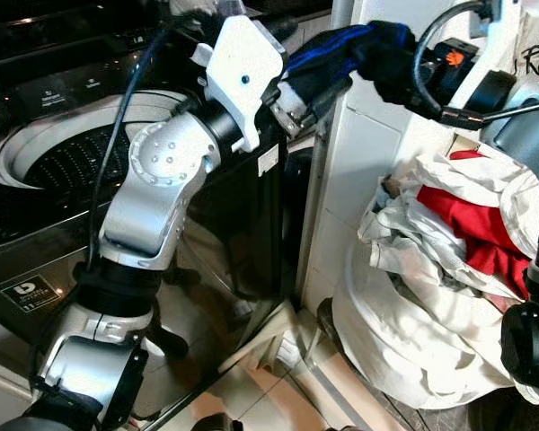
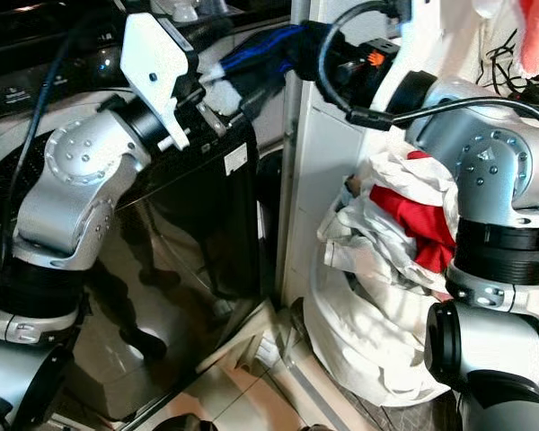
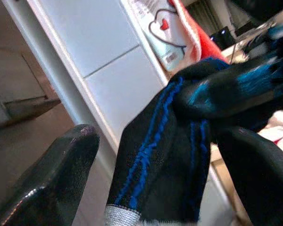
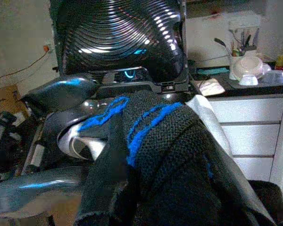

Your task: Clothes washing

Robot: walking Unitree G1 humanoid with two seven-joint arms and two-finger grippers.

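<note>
A dark garment with blue stripes (image 1: 341,54) stretches between my two grippers, high above the gap beside the washing machine. My right gripper (image 1: 404,67) is shut on its right end, and in the right wrist view the cloth (image 4: 170,155) drapes over the fingers. My left gripper (image 1: 292,103) reaches in from the left with its fingers either side of the garment's other end. In the left wrist view one finger (image 3: 61,179) stands a little apart from the cloth (image 3: 170,141). The top-loading washing machine (image 1: 234,233) stands at the left, its drum (image 1: 63,166) uncovered.
A heap of white laundry (image 1: 431,296) with a red garment (image 1: 467,224) on top fills a basket at the right. A white tiled wall (image 1: 359,171) separates it from the washer. Pale floor tiles (image 1: 251,395) lie below.
</note>
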